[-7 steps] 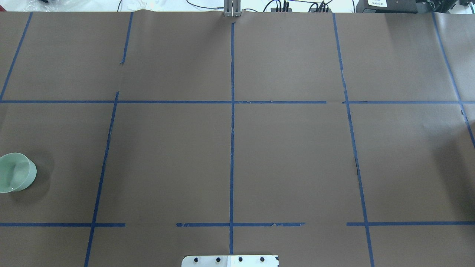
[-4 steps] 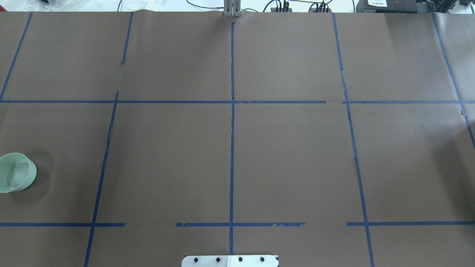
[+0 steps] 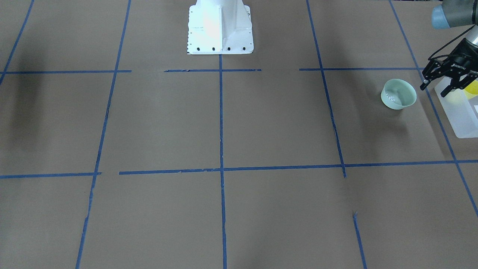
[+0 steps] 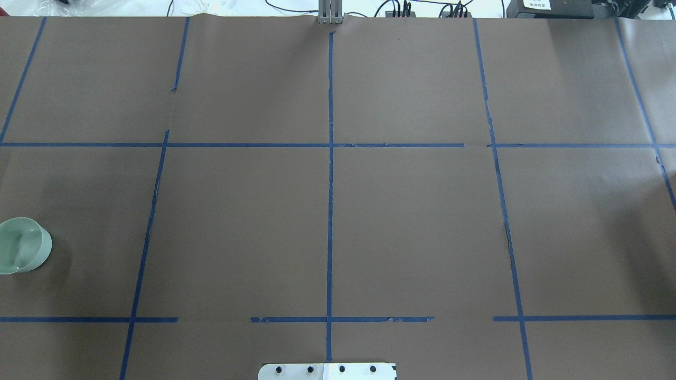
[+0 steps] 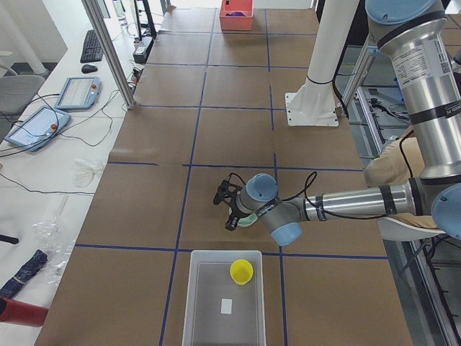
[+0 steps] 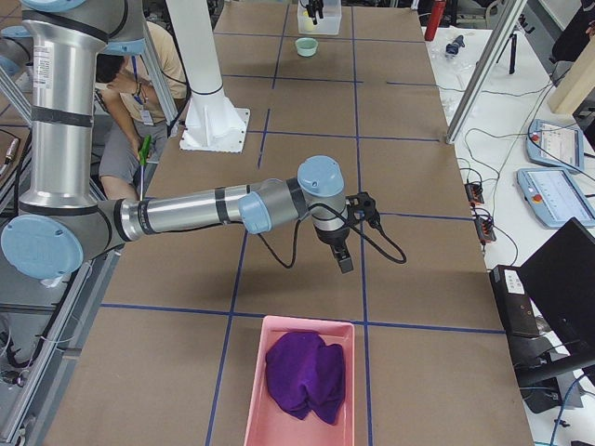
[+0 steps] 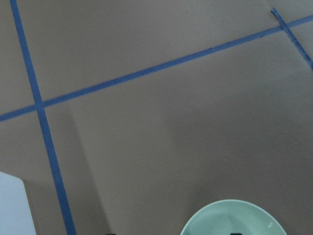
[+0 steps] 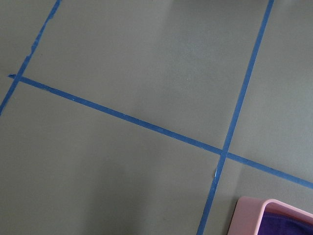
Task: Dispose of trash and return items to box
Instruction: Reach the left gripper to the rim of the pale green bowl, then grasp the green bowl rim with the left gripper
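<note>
Inside the box [image 5: 205, 317], yellow cup [image 5: 241, 271]

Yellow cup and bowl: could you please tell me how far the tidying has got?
Done: the yellow cup sits inside the box. In hand: nothing; the left gripper hangs open and empty beside the green bowl. Left: the bowl, outside the box on the table, if it belongs there.

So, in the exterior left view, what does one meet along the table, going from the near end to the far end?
box, with the yellow cup at its far end → left gripper → white robot pedestal → pink bin
</note>
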Controlling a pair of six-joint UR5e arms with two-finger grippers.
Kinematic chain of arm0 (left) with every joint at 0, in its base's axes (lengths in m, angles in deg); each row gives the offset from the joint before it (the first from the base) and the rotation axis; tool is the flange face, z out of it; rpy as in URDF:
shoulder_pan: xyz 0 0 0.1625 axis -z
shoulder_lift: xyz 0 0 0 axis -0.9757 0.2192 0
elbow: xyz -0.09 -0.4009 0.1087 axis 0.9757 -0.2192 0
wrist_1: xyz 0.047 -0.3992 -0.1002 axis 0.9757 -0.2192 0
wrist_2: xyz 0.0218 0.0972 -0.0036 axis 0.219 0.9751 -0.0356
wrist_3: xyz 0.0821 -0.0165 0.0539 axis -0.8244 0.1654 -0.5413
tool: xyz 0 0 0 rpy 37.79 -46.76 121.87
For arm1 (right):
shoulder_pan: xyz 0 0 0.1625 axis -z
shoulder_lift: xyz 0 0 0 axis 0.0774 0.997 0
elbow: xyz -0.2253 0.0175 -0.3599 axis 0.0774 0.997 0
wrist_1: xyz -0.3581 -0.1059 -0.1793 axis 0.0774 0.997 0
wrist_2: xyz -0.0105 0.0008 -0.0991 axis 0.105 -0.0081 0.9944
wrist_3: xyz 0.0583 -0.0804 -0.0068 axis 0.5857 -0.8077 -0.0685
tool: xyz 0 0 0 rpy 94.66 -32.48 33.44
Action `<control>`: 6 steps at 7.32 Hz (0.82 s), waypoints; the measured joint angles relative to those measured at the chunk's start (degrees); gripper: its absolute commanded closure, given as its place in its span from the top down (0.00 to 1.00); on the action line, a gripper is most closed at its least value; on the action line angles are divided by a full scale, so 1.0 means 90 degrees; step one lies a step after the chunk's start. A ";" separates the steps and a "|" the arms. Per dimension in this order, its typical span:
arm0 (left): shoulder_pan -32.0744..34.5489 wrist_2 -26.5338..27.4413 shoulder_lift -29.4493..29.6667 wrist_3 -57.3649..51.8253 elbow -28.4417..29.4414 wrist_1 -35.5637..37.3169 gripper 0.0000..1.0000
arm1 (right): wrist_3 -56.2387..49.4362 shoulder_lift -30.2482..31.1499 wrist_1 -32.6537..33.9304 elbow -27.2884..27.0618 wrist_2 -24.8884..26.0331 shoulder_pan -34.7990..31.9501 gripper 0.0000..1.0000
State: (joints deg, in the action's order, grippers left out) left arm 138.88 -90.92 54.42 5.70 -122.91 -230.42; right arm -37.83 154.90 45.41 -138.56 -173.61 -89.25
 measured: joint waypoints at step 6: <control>-0.1333 0.0995 0.0102 0.0684 0.0430 -0.0653 0.00 | -0.0005 0.0146 -0.0134 -0.0017 0.0003 0.0019 1.00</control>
State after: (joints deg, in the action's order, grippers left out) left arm 126.88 -81.97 55.34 11.86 -119.04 -236.30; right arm -37.87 156.21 44.20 -138.71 -173.58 -89.08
